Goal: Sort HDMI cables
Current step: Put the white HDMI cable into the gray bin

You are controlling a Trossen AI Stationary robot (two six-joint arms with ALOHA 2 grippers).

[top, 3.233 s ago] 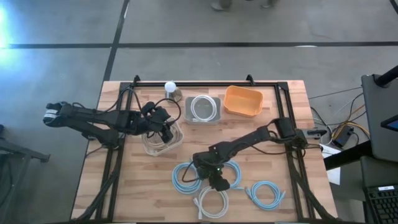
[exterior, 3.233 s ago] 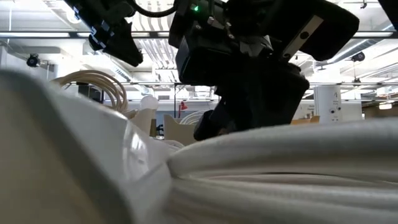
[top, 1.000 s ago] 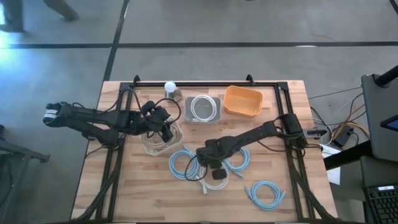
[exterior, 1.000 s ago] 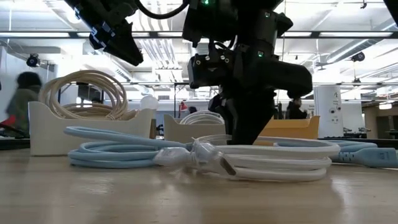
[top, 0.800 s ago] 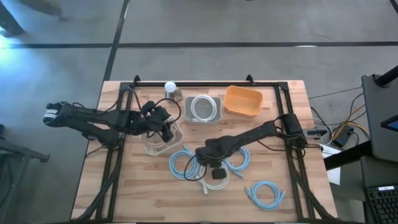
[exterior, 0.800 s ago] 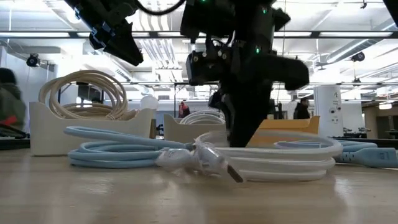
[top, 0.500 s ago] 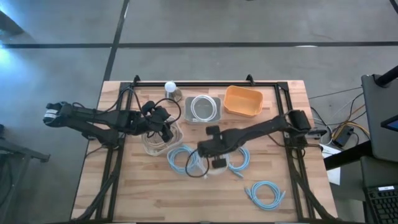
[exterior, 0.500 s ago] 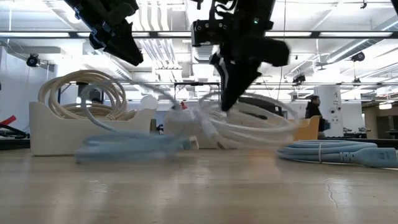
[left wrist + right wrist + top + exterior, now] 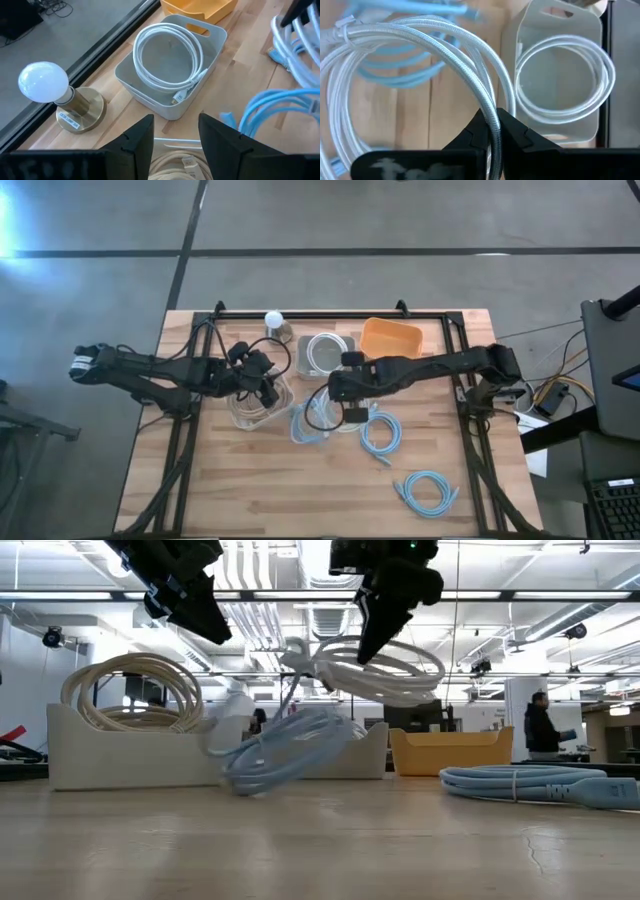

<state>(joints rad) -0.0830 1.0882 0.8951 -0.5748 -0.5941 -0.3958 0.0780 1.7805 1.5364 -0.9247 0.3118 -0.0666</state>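
White coil lifted toward its bin, a blue one snagged beneath.

We note the grey bin (image 9: 327, 355) already holding a white coil, hence the carry; right gripper (image 9: 490, 131) pinches the white HDMI cable (image 9: 385, 668) aloft, light blue cable (image 9: 285, 750) dangling; left gripper (image 9: 175, 135), fingers apart, hovers over the beige coils (image 9: 135, 690).

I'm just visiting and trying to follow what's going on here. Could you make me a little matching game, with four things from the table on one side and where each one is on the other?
Things:
1. white cable coil
2. beige cable coil
3. light bulb
4. orange bin

Places:
A. standing on a brass base beside the grey bin
B. at the table's far side, nothing seen inside
C. lifted off the table, held by the right tool
D. lying in the white bin under the left tool

Pairs: 1-C, 2-D, 3-A, 4-B
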